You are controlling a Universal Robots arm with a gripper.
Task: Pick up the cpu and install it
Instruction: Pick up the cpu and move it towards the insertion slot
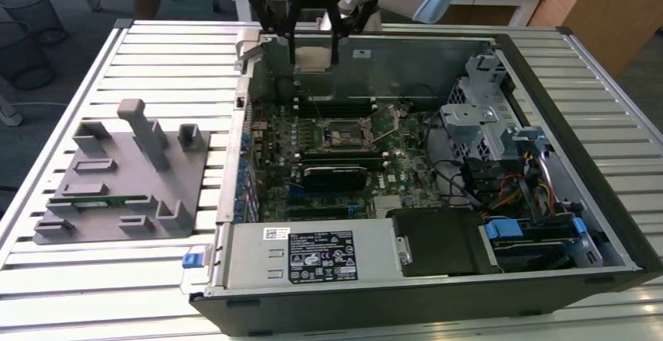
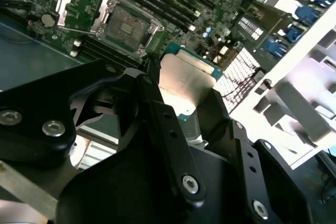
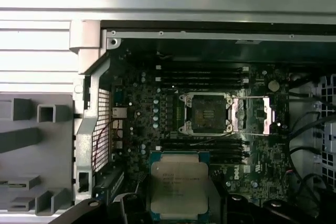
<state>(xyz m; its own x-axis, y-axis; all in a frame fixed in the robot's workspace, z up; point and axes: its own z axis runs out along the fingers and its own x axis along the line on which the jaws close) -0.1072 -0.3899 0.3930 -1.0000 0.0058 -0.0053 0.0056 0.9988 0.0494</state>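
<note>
My claw [image 1: 313,44] hangs over the far end of an open desktop computer case [image 1: 606,201]. Its two fingers [image 2: 157,111] are clamped on opposite edges of the cpu [image 1: 314,60]. The chip is held in the air above the motherboard [image 1: 310,166] and touches nothing but the claw. In both wrist views its silver lid shows between the black fingers, with a thin pale-green rim around it.

The processor socket [image 1: 347,133] sits near the middle of the board, nearer than the chip in the exterior view and apart from it. The socket is bare, and its retaining plate [image 3: 253,115] stands open just beside it.

The case rests on a slatted metal table [image 1: 155,53]. To the exterior view's left of the case, a grey holding fixture [image 1: 119,174] carries a green memory stick [image 1: 104,199], well apart from my claw.

I judge the chip to be light and stiff. Its metal top looks slick, and the contact face underneath is likely easy to damage. The thin side edges therefore seem the only sound place to grip it, with enough squeeze to keep it level and no more.
</note>
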